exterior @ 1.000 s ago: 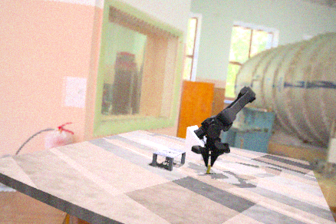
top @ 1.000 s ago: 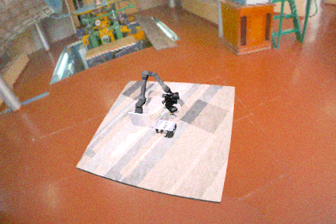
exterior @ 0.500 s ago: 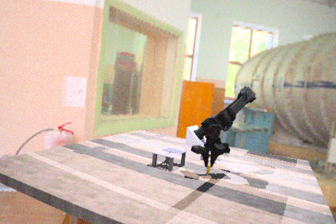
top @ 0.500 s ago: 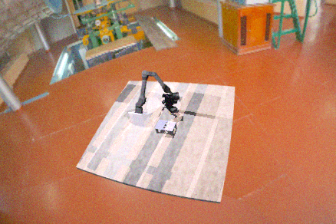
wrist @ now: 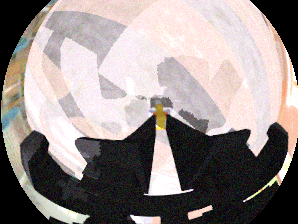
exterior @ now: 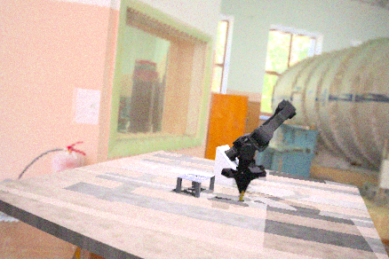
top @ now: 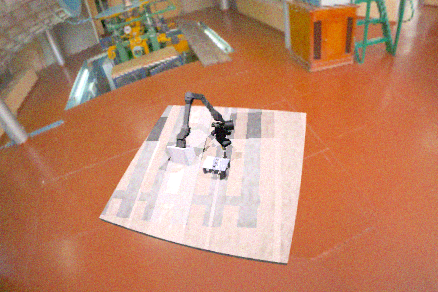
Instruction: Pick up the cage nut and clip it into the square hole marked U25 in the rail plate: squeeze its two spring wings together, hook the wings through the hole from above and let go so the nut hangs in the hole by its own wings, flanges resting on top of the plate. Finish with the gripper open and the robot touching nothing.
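- Currently, the cage nut (exterior: 242, 196) (wrist: 160, 118) was held in the gripper (top: 225, 145) (exterior: 242, 192) (wrist: 160, 117), its yellow body pinched between the two black fingertips
- The fingers were drawn close together at their tips, while a tapering gap was left between them farther back, through which the pale table top (top: 271, 200) (exterior: 121, 217) (wrist: 210, 30) was seen
- The nut was placed low, at or just above the table top; whether the surface was touched could not be told, and its spring wings could not be made out clearly
- The rail plate (top: 216, 163) (exterior: 196, 177) was raised on short dark legs near the gripper, and the nut was positioned beside it, apart from it and lower than its upper face
- Dark marks were shown on the pale plate, but the label U25 was too small to be read
- The clipping had not been done, since the nut was located outside the plate
- The dark arm (top: 187, 112) (exterior: 272, 129) was bent over above the table, with the gripper pointed downward
- A white block (top: 181, 154) (exterior: 220, 161) was seen at the arm's base
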Motion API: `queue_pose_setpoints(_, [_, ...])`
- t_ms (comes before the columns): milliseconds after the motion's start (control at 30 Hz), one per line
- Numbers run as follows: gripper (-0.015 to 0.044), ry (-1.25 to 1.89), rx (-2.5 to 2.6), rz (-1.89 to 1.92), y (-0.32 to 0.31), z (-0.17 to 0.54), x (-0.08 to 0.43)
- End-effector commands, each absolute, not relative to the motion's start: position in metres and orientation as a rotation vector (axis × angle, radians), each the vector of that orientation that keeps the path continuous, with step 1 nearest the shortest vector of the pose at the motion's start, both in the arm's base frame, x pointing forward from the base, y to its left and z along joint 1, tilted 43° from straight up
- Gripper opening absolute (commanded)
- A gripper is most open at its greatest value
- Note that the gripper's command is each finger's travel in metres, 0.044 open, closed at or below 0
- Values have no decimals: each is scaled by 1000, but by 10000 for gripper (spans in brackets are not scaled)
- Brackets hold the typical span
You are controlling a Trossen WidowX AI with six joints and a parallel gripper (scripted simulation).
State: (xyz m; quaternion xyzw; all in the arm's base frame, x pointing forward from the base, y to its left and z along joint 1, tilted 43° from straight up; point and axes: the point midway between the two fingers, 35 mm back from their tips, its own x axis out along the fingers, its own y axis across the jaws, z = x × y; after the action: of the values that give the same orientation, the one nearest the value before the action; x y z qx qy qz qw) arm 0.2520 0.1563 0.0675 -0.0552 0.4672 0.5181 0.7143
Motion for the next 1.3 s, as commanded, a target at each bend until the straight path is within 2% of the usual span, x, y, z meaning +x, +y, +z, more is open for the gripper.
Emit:
queue_pose_setpoints(0, [29,1035,-122,1148,156,67,252])
queue_pose_setpoints(967, [29,1035,-123,1148,156,68,252])
queue_pose_setpoints(1267, [29,1040,-127,1141,122,102,253])
